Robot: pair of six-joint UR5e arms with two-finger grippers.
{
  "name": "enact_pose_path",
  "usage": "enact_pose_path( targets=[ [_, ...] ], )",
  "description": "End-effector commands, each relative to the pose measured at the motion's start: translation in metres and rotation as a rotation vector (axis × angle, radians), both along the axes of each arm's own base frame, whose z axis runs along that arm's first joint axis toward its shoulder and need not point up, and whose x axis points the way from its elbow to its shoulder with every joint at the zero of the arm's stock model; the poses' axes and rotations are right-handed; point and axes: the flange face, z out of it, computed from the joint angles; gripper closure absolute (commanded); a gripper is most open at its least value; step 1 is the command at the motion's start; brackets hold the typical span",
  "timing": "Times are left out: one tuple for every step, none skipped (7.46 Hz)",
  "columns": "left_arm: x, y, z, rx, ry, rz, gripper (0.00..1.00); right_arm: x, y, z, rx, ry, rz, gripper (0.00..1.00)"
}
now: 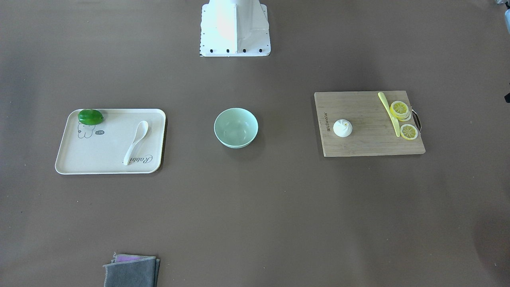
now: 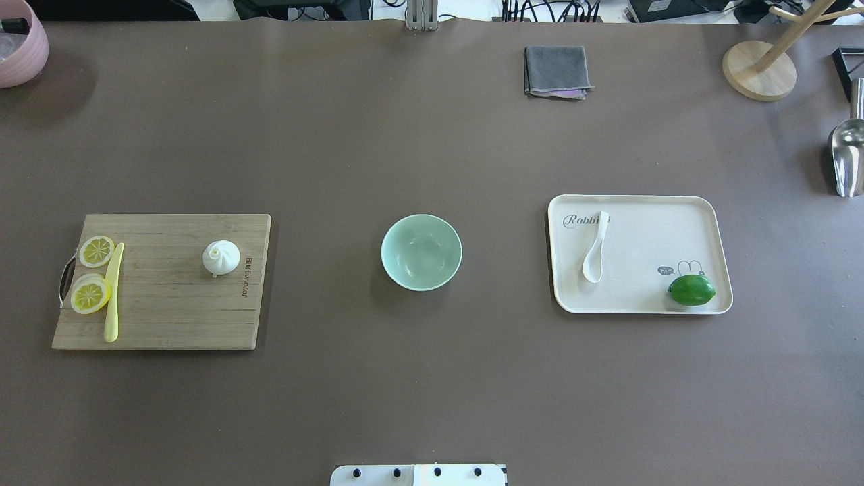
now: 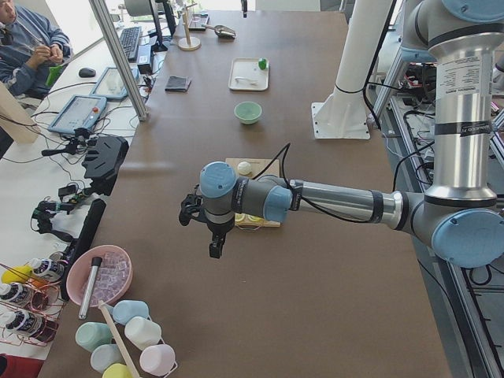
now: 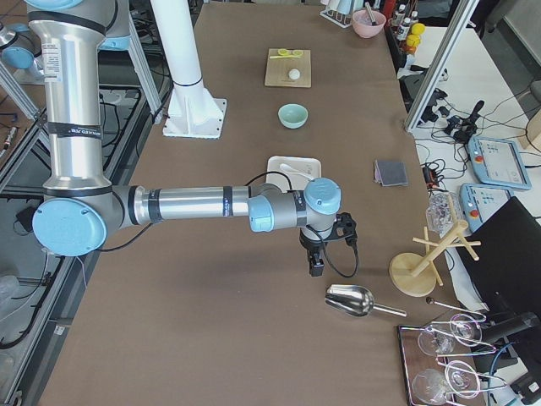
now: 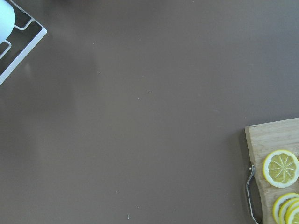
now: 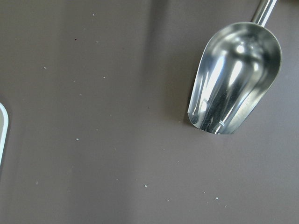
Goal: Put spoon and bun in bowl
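1. The left end effector [image 3: 214, 246] and the right end effector [image 4: 316, 264] hang over the far ends of the worktop [image 2: 432, 378]. I cannot tell how open they are.
2. The bun [image 2: 221, 257] sits on the board [image 2: 169, 317] left of the empty bowl [image 2: 421, 252]. The spoon [image 2: 595, 248] lies on the tray [image 2: 675, 209] to its right.
3. Nothing seems begun. Next, probably, an arm must reach inward and descend over its item.

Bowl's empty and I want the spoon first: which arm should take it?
Right. The spoon lies on the tray on the robot's right, and the right gripper hangs just outside that tray; the left gripper is past the board.
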Motion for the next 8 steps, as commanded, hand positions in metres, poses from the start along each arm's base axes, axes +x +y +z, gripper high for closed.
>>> enact_pose_path(
  targets=[
    [0.0,0.006,-0.004,0.008,0.004,0.001,0.02,0.0,-0.001,-0.003,0.004,-0.002,0.002,0.0],
    [0.0,0.014,-0.002,-0.004,0.004,-0.001,0.02,0.0,0.0,-0.004,0.007,-0.004,0.001,0.0],
    [0.001,0.015,0.004,-0.014,0.0,0.0,0.02,-0.001,-0.002,-0.006,0.047,-0.011,0.002,0.0],
    [0.0,0.024,0.004,-0.011,0.002,-0.001,0.02,-0.001,-0.002,-0.004,0.075,-0.017,0.005,0.0],
    [0.002,0.02,0.002,-0.008,0.001,0.003,0.02,-0.001,-0.003,-0.006,0.08,-0.019,0.005,0.0],
    [0.002,0.024,0.002,0.002,0.003,0.009,0.02,-0.002,-0.002,-0.006,0.077,-0.032,0.0,0.0],
    [0.002,0.026,0.004,0.005,0.005,0.005,0.02,-0.004,-0.001,-0.007,0.074,-0.053,-0.004,0.0],
    [0.003,0.026,0.005,0.004,0.005,0.007,0.02,-0.005,0.0,-0.009,0.083,-0.069,-0.007,0.0]
  ],
)
